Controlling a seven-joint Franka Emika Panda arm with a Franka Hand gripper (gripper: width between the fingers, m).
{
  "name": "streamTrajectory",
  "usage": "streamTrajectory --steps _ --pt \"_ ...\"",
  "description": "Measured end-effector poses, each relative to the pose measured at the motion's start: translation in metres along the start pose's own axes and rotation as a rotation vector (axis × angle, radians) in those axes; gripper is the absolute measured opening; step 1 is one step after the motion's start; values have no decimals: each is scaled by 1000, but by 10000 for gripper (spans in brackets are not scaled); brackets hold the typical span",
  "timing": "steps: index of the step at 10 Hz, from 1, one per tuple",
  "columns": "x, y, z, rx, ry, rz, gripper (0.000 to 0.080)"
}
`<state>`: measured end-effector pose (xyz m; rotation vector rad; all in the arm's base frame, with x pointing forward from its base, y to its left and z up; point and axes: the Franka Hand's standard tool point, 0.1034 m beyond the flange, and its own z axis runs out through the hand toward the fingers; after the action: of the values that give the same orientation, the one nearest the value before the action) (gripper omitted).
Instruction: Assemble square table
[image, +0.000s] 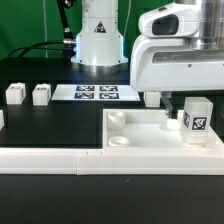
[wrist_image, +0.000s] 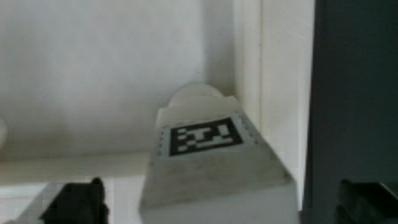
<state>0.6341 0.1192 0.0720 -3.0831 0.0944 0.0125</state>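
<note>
The square table top (image: 140, 130), a white tray with a raised rim, lies on the black table (image: 50, 125) toward the exterior view's right, just behind the long white rail (image: 60, 160). We see two round sockets (image: 118, 121) along the tray's side at the exterior view's left.

A tagged leg (image: 195, 122) stands upright on the tray near its corner at the exterior view's right. We cannot tell whether it is seated in a socket. The gripper (image: 165, 103) hangs above the tray, just beside and over this leg.

In the wrist view we see the tagged leg (wrist_image: 214, 150) in the middle of the picture, its black-and-white tag facing the camera. The gripper (wrist_image: 217, 205) is released: its dark fingertips (wrist_image: 71, 205) stand wide apart, one on each side of the leg. A gap shows between each fingertip and the leg, so nothing is grasped.

At the exterior view's left, a first loose leg (image: 15, 94) and a second loose leg (image: 41, 94) stand side by side on the black table, well apart from the tray. We find the marker board (image: 97, 93) lying flat between these legs and the gripper, in front of the white robot base (image: 98, 40).
</note>
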Motion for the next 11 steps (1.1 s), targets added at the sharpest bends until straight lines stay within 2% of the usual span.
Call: streamTrajectory --steps 2,3,4,8,10,11 --pt "0 0 0 0 -1 12 381" --pt "0 0 0 0 -1 12 381" --pt "0 0 1 2 -2 41 291" --pt "0 0 1 7 -3 280 291" --pt "0 1 -1 -3 1 642 291" --pt "-1 0 -1 0 -6 863 292"
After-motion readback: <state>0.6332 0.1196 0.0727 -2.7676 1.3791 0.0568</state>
